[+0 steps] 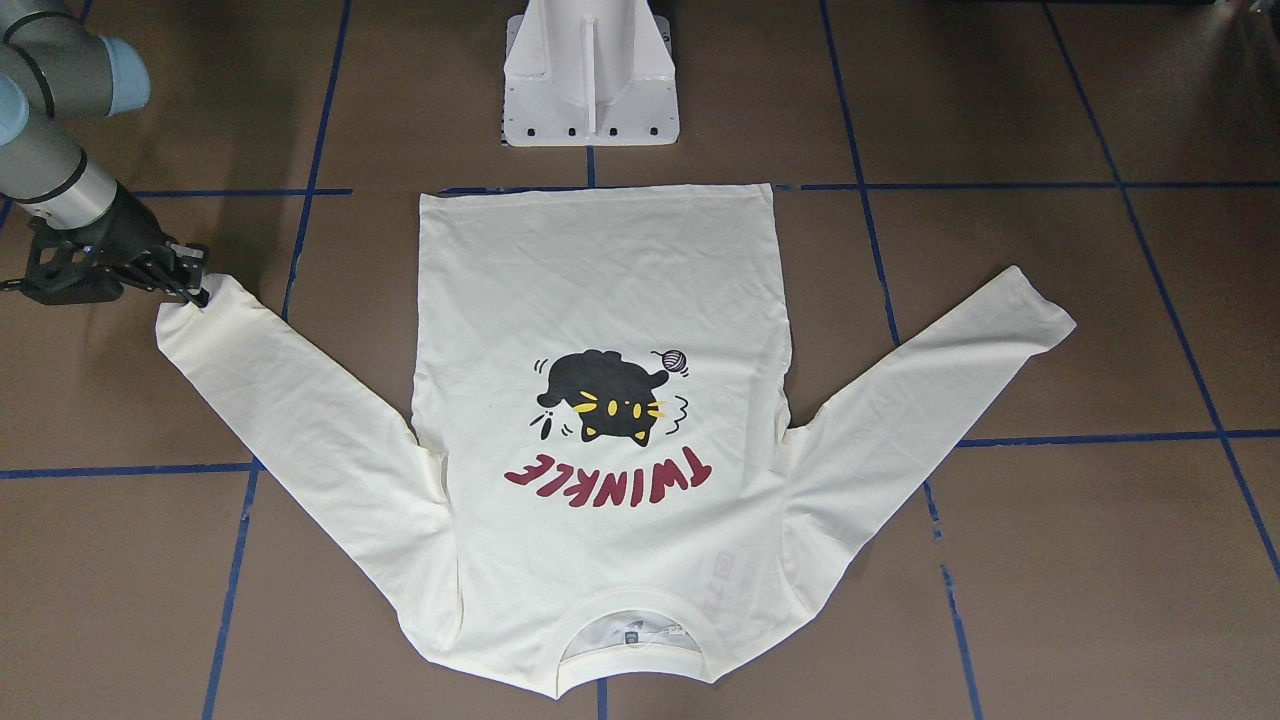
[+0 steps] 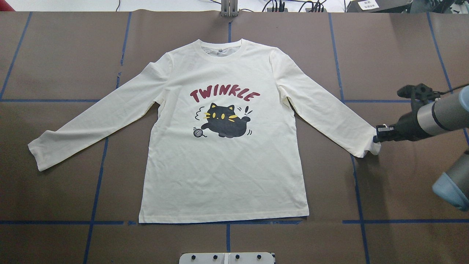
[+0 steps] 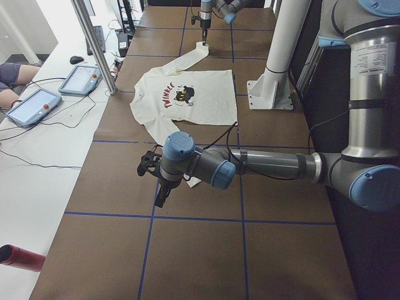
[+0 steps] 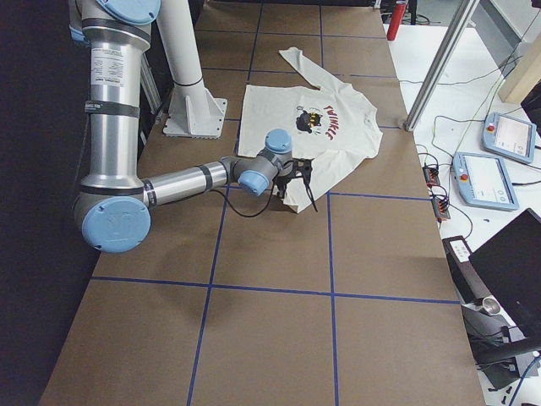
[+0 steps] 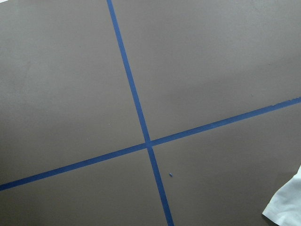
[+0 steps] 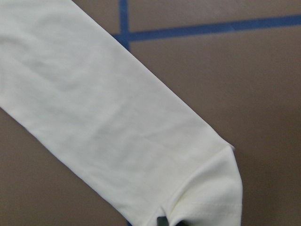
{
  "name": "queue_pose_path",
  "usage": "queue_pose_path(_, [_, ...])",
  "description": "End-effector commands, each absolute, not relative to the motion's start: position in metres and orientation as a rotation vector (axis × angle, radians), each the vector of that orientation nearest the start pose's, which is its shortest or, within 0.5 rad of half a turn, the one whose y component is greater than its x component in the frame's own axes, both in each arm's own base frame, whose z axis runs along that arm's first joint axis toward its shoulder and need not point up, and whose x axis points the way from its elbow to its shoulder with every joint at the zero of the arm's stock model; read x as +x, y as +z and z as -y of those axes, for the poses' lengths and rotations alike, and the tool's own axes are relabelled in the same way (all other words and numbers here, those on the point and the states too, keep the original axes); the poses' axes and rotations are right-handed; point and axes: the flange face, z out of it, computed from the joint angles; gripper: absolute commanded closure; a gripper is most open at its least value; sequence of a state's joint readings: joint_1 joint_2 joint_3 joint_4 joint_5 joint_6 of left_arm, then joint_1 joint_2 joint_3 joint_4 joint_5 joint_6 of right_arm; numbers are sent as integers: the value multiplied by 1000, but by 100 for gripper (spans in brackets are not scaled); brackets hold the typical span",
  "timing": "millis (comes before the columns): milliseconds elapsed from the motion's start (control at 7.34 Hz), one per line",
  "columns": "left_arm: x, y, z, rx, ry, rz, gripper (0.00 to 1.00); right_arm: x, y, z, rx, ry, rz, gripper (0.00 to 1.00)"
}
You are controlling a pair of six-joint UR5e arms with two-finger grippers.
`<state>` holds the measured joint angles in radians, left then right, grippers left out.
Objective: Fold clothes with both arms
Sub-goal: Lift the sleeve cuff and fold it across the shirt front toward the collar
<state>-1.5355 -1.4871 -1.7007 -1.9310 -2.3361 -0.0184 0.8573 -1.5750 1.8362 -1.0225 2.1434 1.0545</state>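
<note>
The cream shirt (image 2: 223, 168) lies flat and print-side up on the brown table, both sleeves spread out, collar on the far side from the robot. My right gripper (image 2: 375, 139) is shut on the cuff of the sleeve on my right side, which bunches up around the fingertips (image 6: 162, 221). It also shows in the front view (image 1: 203, 290). My left gripper (image 3: 160, 199) hangs over bare table just past the other cuff (image 3: 192, 182), apart from it. I cannot tell whether it is open. Its wrist view shows only a corner of that cuff (image 5: 288, 202).
The white pedestal base (image 1: 590, 80) stands at the shirt's hem side. Blue tape lines (image 5: 141, 127) cross the table. Two tablets (image 3: 34, 106) and a metal post (image 3: 94, 44) stand at the operators' side.
</note>
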Motion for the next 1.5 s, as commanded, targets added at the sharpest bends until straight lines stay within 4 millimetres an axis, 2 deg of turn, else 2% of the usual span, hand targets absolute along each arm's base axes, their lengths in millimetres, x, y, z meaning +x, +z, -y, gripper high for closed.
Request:
queue_pose_path(0, [-47,589,483,374,174,-769,1,-302,345,526,150,110,992,100])
queue_pose_path(136, [-47,589,484,374,174,-769,1,-332,294,573,146,118,1016,100])
queue_pose_path(272, [-47,588,484,375,175,-769,1,-355,254,609,137,102,1051,100])
queue_pose_path(409, [-47,588,483,375,175,-769,1,-374,210,634,146,69,1095,100])
queue_pose_path(545, [-47,589,484,374,174,-769,1,-395,181,650,202,20,1158,100])
queue_pose_path(681, [-47,590,484,371,173,-770,1,-430,153,655,260,-51,1226,100])
queue_pose_path(954, [-47,595,483,364,170,-770,1,-510,91,611,282,-172,1283,100])
queue_pose_path(1090, [-47,597,484,360,170,-770,1,-552,64,573,365,-205,1322,100])
queue_pose_path(1226, [-47,598,484,359,169,-768,1,-597,56,527,460,-216,1364,100])
queue_pose_path(1362, [-47,599,484,356,168,-768,1,-632,52,492,500,-209,1372,100])
